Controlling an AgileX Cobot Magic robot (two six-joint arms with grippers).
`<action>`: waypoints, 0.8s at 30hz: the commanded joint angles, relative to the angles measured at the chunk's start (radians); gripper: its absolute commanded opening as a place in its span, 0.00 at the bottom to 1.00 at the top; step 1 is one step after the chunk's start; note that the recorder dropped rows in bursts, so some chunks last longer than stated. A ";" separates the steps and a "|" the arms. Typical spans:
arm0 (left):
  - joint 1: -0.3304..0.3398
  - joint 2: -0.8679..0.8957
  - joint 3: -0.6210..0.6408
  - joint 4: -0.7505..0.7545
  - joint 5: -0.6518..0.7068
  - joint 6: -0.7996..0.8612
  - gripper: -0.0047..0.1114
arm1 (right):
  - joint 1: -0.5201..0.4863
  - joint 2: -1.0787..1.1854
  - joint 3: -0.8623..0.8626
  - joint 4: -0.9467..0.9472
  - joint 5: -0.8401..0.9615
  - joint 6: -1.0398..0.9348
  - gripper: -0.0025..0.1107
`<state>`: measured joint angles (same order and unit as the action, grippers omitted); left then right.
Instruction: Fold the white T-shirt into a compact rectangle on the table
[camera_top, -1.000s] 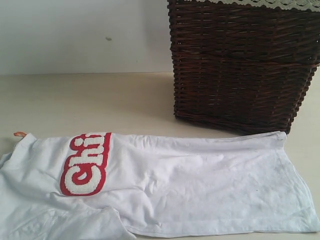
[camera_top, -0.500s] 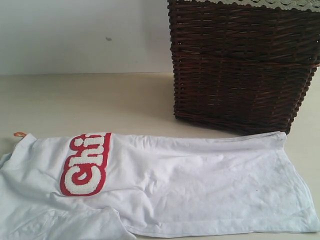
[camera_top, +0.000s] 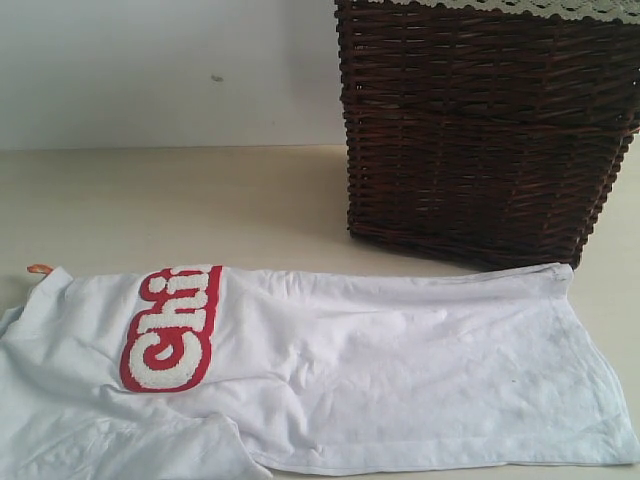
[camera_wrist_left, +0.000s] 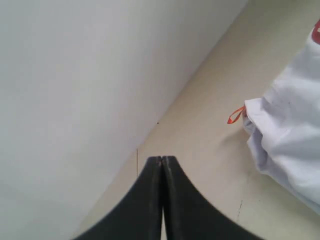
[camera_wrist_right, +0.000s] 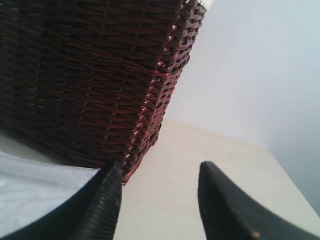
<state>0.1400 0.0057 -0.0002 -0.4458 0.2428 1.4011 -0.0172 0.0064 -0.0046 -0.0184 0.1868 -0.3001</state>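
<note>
Tabletop scene: white T-shirt laid out as a long band, both grippers off the cloth

Largest in my exterior view is the table (camera_top: 180, 200), pale beige, running back to a plain white wall (camera_top: 150, 70). On its far right stands a dark wicker basket (camera_top: 480, 130), with a lace-edged liner (camera_top: 520, 8) showing at the rim. The white T-shirt (camera_top: 400, 370) lies flat on the near part of the table. It stretches from the left edge of the view nearly to the right. Its far right corner is just in front of the basket's base; whether the two touch I cannot tell. The right gripper (camera_wrist_right: 160, 169), which I see through its wrist camera only, hangs beside the basket's corner, its fingers (camera_wrist_right: 107, 205) part open with nothing between them. The left gripper (camera_wrist_left: 162, 160) hovers over bare table near the wall, its fingers (camera_wrist_left: 145, 200) pressed together on nothing, apart from the shirt. Red-outlined fuzzy lettering (camera_top: 170, 330) sits on the shirt's left part, running up to its far edge. Smallest, an orange tag (camera_top: 39, 268) pokes out at the shirt's far left corner.
</note>
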 joint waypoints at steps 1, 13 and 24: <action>0.000 -0.006 0.000 -0.002 -0.001 -0.007 0.04 | -0.006 -0.006 0.005 -0.092 0.012 0.232 0.44; 0.000 -0.006 0.000 -0.002 -0.001 -0.007 0.04 | -0.006 -0.006 0.005 -0.082 0.133 0.452 0.44; 0.000 -0.006 0.000 -0.002 -0.001 -0.007 0.04 | -0.006 0.033 0.005 0.124 0.109 0.242 0.44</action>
<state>0.1400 0.0057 -0.0002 -0.4458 0.2428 1.4011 -0.0172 0.0343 -0.0046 0.0880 0.3049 -0.0358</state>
